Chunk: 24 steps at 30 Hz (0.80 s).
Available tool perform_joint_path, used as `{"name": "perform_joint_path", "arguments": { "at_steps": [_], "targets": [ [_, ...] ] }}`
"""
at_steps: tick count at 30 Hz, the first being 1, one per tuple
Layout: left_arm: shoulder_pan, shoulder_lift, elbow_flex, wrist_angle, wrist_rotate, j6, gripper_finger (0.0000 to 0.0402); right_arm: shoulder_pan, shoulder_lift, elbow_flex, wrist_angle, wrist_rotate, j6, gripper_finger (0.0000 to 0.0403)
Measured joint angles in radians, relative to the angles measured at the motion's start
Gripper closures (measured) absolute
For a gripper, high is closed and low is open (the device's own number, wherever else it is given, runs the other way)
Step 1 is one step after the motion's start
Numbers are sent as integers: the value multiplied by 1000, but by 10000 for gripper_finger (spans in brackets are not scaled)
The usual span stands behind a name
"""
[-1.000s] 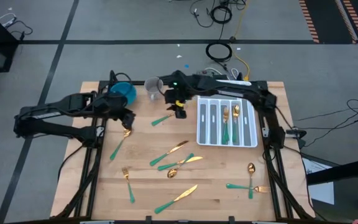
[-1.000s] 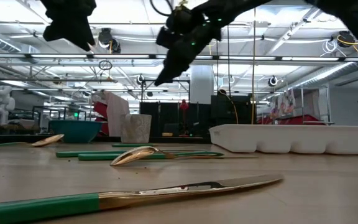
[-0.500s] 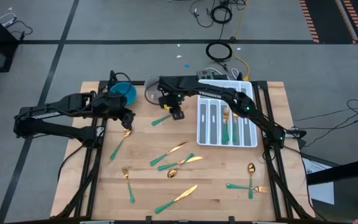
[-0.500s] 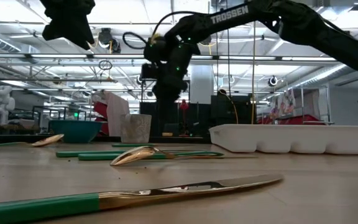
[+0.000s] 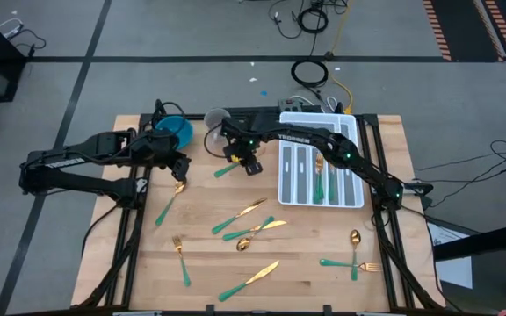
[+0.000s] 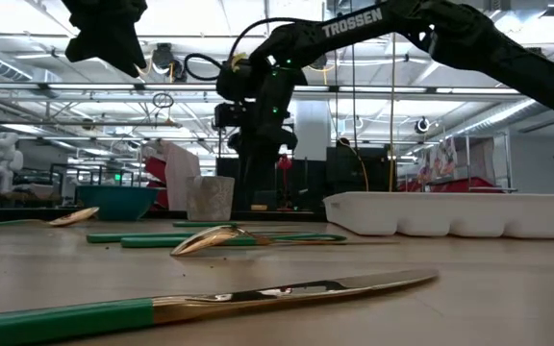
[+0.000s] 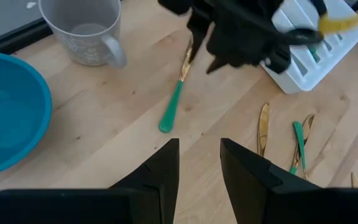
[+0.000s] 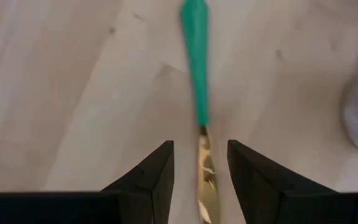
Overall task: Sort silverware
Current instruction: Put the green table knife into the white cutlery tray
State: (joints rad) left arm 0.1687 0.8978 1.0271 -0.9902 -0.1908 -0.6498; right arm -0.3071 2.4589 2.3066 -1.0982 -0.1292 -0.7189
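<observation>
Gold-headed, teal-handled silverware lies scattered on the wooden table [image 5: 148,263]. My right gripper [image 5: 249,163] is open, points down and is low over one piece [image 5: 229,168] near the grey mug. In the right wrist view its fingers [image 8: 154,174] stand on either side of the piece's gold head [image 8: 205,165], and the teal handle [image 8: 195,50] runs away from them. My left gripper [image 5: 179,169] is open and empty, high above a spoon [image 5: 169,202]; it shows at the top left of the low view [image 6: 113,43].
A white divided tray [image 5: 358,180] at the right holds several pieces. A blue bowl [image 5: 176,130] and a grey mug [image 5: 216,123] stand at the far edge. Knives [image 5: 240,215], two forks [image 5: 181,259] and two spoons [image 5: 355,239] lie nearer the front.
My right gripper has tipped from a slant to point straight down and has gone down toward the piece beside the mug, ending low over its gold head. The piece has not moved.
</observation>
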Motion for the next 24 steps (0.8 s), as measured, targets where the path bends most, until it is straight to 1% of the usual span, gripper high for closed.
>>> {"name": "perform_joint_path", "arguments": {
  "at_steps": [2, 7, 12, 14, 19, 24],
  "targets": [
    [0, 0, 0, 0, -2, 0, 279, 14, 20, 1, 9, 10, 17, 261],
    [-1, 0, 0, 0, -2, 0, 279, 36, 94, 0, 14, 136, 23, 261],
    [-1, 0, 0, 0, -2, 0, 279, 41, 111, 2, 38, 229, 39, 261],
    [-1, 0, 0, 0, -2, 0, 279, 42, 109, 7, 34, 240, 24, 261],
    [-1, 0, 0, 0, -5, 0, 279, 36, 105, 26, 61, 224, -1, 262],
    [-1, 0, 0, 0, -9, 2, 279, 28, 112, 26, 47, 159, 16, 262]
  ]
}}
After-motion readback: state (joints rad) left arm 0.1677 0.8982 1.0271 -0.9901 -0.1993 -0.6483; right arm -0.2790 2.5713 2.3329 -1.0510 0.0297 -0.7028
